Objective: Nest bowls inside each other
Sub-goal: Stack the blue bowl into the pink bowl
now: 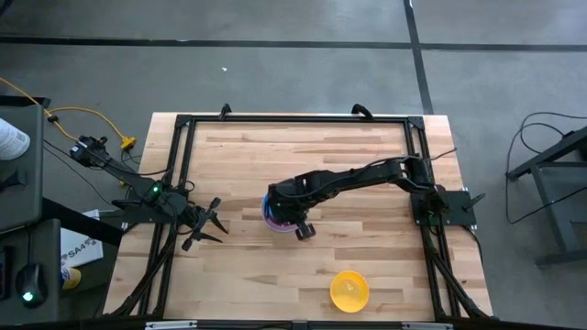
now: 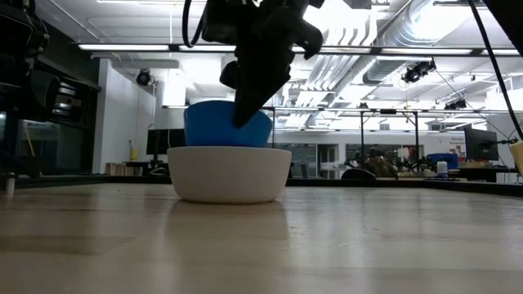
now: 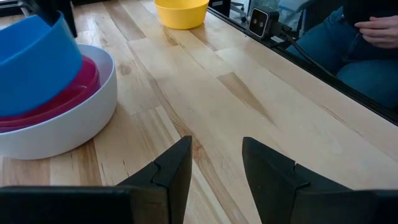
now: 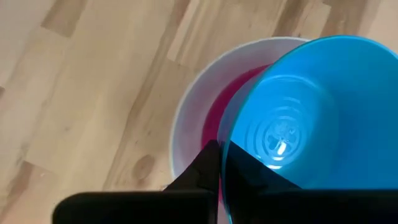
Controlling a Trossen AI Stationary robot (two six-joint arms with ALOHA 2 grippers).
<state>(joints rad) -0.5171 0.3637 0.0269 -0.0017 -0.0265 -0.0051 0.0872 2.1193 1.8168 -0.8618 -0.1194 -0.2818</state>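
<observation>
A white bowl (image 2: 229,173) stands on the wooden table near its middle, with a red-pink bowl (image 3: 78,84) nested inside it. A blue bowl (image 3: 31,56) hangs tilted above them, its lower part down inside the white bowl's rim, and my right gripper (image 4: 224,152) is shut on it. Whether the blue bowl touches the red-pink one, I cannot tell. A yellow bowl (image 1: 348,291) sits upright near the table's near edge. My left gripper (image 3: 216,168) waits open at the table's left side, holding nothing. My right gripper pinches the blue bowl's rim (image 4: 229,144) on the side toward the table's near edge, one finger (image 4: 208,163) outside the wall and the other inside the hollow. The fingers come from above, slanting steeply down. The bowl hangs tilted, open side up, over the stacked bowls.
A black metal frame (image 1: 183,128) runs along the table's edges. A person sits beyond the table's edge (image 3: 367,43) in the left wrist view. Bare wood lies between the left gripper and the white bowl (image 1: 238,229).
</observation>
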